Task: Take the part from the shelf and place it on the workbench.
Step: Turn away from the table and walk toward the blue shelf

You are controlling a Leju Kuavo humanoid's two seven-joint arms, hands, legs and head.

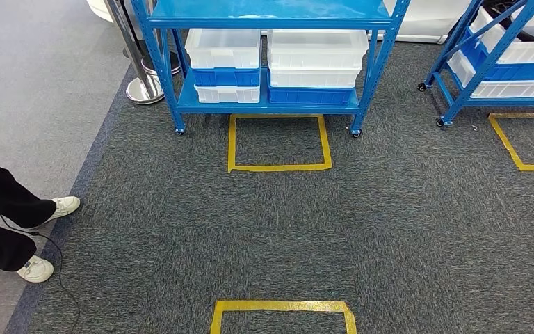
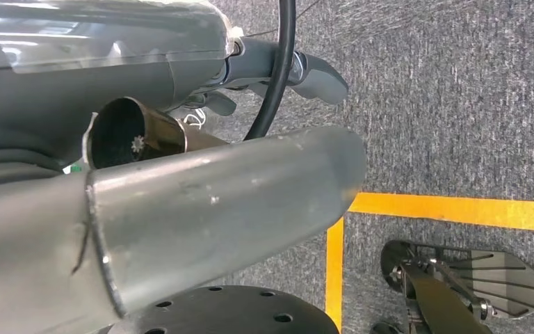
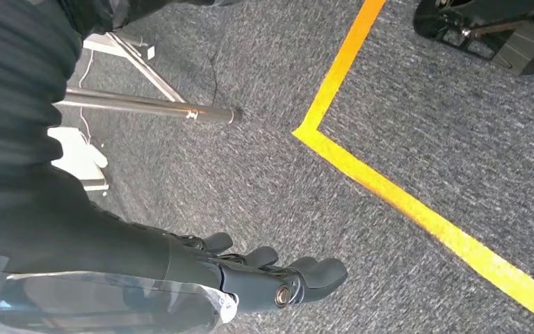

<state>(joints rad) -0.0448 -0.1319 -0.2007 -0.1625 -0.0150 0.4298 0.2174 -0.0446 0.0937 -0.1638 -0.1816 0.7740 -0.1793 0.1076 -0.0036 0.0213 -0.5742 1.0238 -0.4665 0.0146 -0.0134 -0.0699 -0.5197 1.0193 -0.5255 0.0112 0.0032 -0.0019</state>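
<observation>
A blue metal shelf (image 1: pixel 271 104) on small wheels stands at the far side of the dark grey carpet (image 1: pixel 389 229), just beyond a square of yellow floor tape (image 1: pixel 279 167). Its lower deck carries stacked bins: on the left a translucent white bin (image 1: pixel 223 47) sits on a blue bin (image 1: pixel 226 76), with another white one beneath; on the right a wider white bin (image 1: pixel 318 49) tops a white and a blue layer. The bins are too clouded to tell what part lies inside. A second blue shelf (image 1: pixel 490 69) with similar bins stands far right. A second tape square (image 1: pixel 283 307) lies near the bottom centre. At the left edge, a person's legs in black trousers and white shoes (image 1: pixel 62 205) stand where the carpet meets lighter flooring.

The left robot hand (image 2: pixel 313 73) hangs over the carpet, fingers loosely extended, nothing in them. The right robot hand (image 3: pixel 278 275) likewise hangs with fingers slightly curled and apart, empty.
</observation>
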